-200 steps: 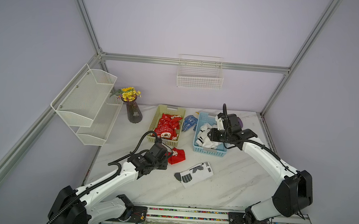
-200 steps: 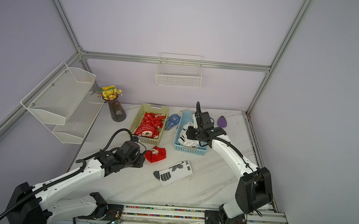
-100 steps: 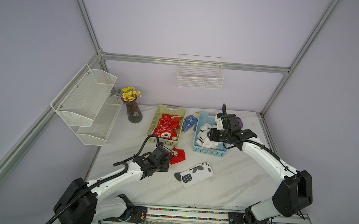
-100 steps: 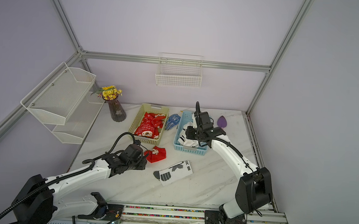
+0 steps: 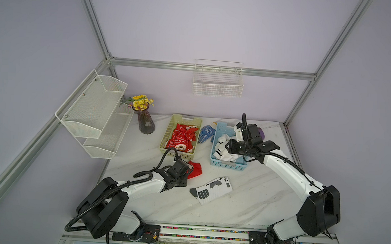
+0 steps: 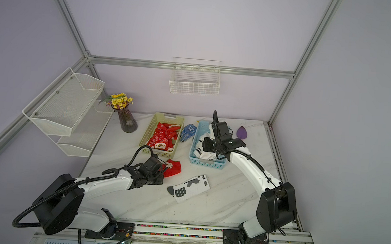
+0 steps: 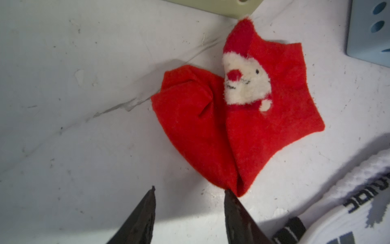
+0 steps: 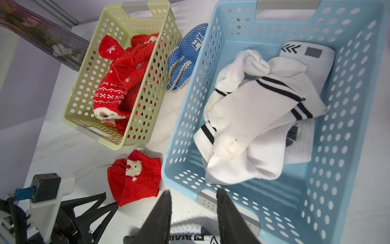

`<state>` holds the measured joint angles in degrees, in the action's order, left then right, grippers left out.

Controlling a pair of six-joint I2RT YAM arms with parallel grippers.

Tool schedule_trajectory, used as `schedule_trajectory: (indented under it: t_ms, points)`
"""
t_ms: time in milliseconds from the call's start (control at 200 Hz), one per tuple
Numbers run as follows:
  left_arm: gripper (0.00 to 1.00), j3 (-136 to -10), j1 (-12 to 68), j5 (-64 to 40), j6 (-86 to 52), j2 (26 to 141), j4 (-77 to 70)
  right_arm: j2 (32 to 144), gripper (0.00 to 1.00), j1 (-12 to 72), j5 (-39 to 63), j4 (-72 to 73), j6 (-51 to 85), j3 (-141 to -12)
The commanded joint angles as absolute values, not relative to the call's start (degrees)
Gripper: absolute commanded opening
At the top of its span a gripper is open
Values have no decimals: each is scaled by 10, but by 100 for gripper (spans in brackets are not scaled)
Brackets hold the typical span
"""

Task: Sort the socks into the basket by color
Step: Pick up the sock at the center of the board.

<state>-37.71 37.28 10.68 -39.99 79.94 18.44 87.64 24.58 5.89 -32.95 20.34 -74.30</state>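
Red sock [image 7: 211, 126] lies just ahead of our left claw [image 7: 190, 189], jaws parted and empty; our right claw [image 8: 193, 190] hangs part-open over the blue basket [image 8: 358, 84] rim, empty.

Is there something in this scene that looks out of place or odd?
Yes. A blue dotted glove lies on the table between the green basket and the blue basket. It is not a sock and fits neither colour group. Nothing looks spilled or damaged.
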Motion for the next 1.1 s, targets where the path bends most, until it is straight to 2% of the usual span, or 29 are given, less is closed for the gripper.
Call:
schedule_trajectory:
  t_ms: [0,475,1095]
  points:
    - [52,-389,370,114,-417,802,153,880,39,250,56,-316,204,-737]
    - [51,-377,368,114,-419,748,156,889,39,251,60,-317,204,-748]
    - [47,-403,307,89,-401,855,58,886,39,252,53,-327,202,-751]
